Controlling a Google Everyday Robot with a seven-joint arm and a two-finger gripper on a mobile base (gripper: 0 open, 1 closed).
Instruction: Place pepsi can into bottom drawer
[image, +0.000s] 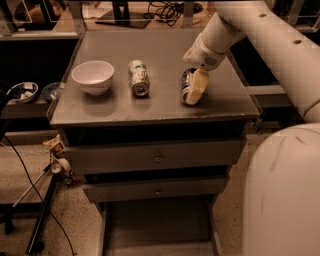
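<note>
The pepsi can (186, 84) lies on its side on the grey cabinet's top (165, 50), right of centre, dark with a silver end facing me. My gripper (193, 91) reaches down from the upper right on the white arm and is open at the can, not yet gripping it. The bottom drawer (156, 222) is pulled out at the foot of the cabinet, a wide shallow grey tray with nothing in it.
A green-and-white can (138, 77) lies left of the pepsi can, and a white bowl (93, 76) sits further left. The two upper drawers (158, 157) are closed. The robot's white body (282, 195) fills the lower right. Cables and a stand lie on the floor at left.
</note>
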